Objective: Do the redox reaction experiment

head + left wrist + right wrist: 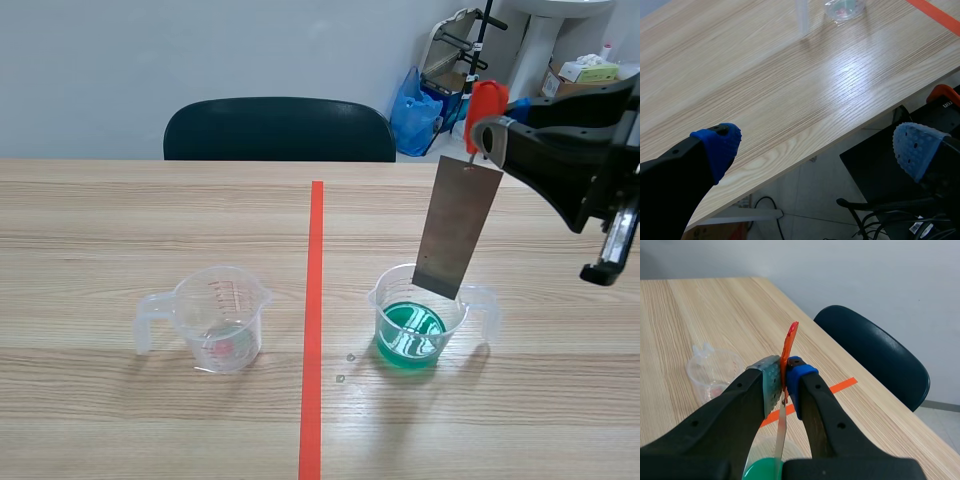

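The right gripper's (785, 385) fingers (772, 385) are clamped narrowly on the small orange-red plastic tab (790, 342). The left gripper's (817, 145) blue-padded fingers (717, 142) stand wide apart with nothing between them, hanging off the tabletop's near-left edge.

On the pale wood-grain tabletop (150, 220), the clear plastic measuring beaker with the green liquid (488, 312) sits right of the orange-red tape line (315, 300), closer to the near edge than the far one. A second clear plastic beaker, nearly empty with a reddish trace at its bottom (222, 318), sits across the line at about the same depth.

The flat grey metal strip (458, 230) hangs from the tab, slightly tilted. Its lower end is at the green beaker's rim, and as far as we can tell it is not in the green liquid (408, 335).

We judge the step in hand to be dipping the strip. To do it well, we would:
- Centre the strip's lower edge over the beaker's mouth, away from the wall.
- Come straight down slowly so the hanging strip does not swing.
- Keep the light beaker from being nudged or tipped.
- Stop with only the metal wetted, keeping the tab and pads dry.
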`<state>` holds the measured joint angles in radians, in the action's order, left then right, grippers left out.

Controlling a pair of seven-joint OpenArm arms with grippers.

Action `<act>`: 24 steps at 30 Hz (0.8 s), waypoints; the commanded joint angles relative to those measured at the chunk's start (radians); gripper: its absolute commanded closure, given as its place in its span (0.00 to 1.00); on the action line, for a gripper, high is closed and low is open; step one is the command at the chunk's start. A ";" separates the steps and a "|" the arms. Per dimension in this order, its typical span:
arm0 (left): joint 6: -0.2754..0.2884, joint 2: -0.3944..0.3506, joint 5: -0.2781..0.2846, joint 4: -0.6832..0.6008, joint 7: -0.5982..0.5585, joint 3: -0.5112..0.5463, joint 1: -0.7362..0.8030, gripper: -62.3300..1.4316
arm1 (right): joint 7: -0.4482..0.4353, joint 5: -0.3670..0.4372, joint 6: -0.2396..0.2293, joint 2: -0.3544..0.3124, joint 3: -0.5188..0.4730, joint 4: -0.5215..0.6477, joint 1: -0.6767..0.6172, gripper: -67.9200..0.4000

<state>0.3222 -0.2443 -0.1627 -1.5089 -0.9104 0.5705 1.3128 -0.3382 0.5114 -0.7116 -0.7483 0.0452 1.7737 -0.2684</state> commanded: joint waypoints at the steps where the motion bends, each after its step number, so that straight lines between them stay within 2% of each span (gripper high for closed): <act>1: 0.002 -0.003 0.009 -0.010 -0.017 0.006 0.000 0.00 | -0.018 0.003 0.004 0.003 -0.011 0.003 0.018 0.97; 10: 0.002 -0.003 0.009 -0.010 -0.017 0.006 0.000 0.00 | -0.014 -0.036 0.004 0.048 -0.010 0.003 0.022 0.97; 24: 0.002 -0.003 0.009 -0.010 -0.017 0.006 0.000 0.00 | -0.014 -0.045 0.004 0.080 0.022 -0.008 0.031 0.97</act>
<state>0.3222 -0.2443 -0.1631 -1.5089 -0.9108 0.5705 1.3128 -0.3347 0.4557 -0.7116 -0.6777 0.0723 1.7718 -0.2630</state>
